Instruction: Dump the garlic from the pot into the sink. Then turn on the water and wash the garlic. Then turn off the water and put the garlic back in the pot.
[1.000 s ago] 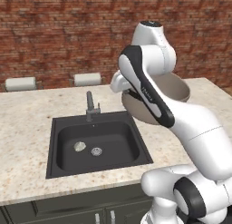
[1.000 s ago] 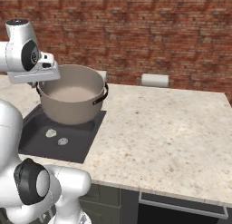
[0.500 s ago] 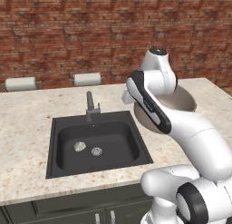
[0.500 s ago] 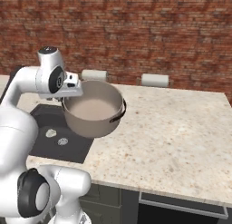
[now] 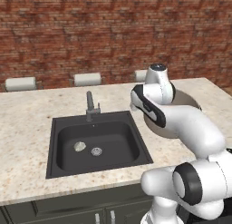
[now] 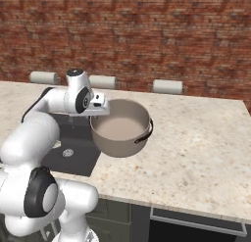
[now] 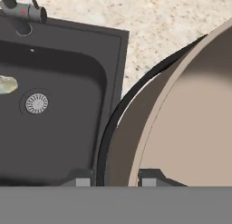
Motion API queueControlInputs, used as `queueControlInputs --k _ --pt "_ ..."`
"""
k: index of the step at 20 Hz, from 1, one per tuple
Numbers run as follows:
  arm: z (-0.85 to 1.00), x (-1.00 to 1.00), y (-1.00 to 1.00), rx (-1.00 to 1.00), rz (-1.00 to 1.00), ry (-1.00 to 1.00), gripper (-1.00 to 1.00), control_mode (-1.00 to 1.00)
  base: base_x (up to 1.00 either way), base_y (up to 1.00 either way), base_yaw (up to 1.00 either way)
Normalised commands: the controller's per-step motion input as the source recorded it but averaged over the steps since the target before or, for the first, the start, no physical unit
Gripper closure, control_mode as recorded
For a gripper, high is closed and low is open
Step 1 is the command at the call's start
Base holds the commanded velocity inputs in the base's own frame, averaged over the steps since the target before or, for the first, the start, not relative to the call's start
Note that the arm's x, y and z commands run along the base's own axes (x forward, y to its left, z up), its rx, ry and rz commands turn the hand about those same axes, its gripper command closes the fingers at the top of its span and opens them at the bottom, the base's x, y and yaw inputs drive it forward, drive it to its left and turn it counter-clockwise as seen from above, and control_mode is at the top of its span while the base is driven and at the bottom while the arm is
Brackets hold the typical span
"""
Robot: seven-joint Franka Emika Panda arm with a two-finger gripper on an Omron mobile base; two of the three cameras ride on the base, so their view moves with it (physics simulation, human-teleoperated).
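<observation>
The garlic (image 5: 79, 146) lies on the floor of the dark sink (image 5: 113, 141), just left of the round silver drain (image 5: 96, 151). In the hand view the garlic (image 7: 7, 84) shows at the left edge, beside the drain (image 7: 36, 103). My gripper (image 6: 100, 106) is shut on the left rim and dark handle of the pot (image 6: 120, 133). The pot hangs upright just over the counter, right of the sink, and its pale interior holds nothing. The hand view shows my gripper (image 7: 113, 180) straddling the rim of the pot (image 7: 181, 128). The pot (image 5: 183, 100) is half hidden behind my arm.
A short grey faucet (image 5: 90, 105) stands at the sink's back edge. Pale stool backs stand before the brick wall. A wide speckled counter (image 6: 196, 138) stretches to the right of the pot.
My arm has swung the pot to the right, from over the sink to above the counter beside it, and lowered it. The garlic has stayed in the sink.
</observation>
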Motion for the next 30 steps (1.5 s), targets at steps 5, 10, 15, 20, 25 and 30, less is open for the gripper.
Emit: queueControlInputs --k 5,10,15,20,25,30 --pt "-0.57 0.27 -0.64 0.00 -0.07 0.07 1.00 -1.00 0.00 0.00 0.00" --pt "-0.60 0.06 -0.52 0.00 -0.04 0.07 1.00 -1.00 0.00 0.00 0.00" --pt "-0.62 0.00 -0.44 0.00 -0.01 0.03 1.00 -1.00 0.00 0.00 0.00" --pt "-0.56 0.00 -0.41 0.00 0.00 0.00 1.00 -1.00 0.00 0.00 0.00" --pt "-0.59 0.10 -0.24 0.00 0.00 0.00 1.00 -1.00 0.00 0.00 0.00" --pt "-0.61 0.04 -0.10 0.00 0.00 0.00 1.00 -1.00 0.00 0.00 0.00"
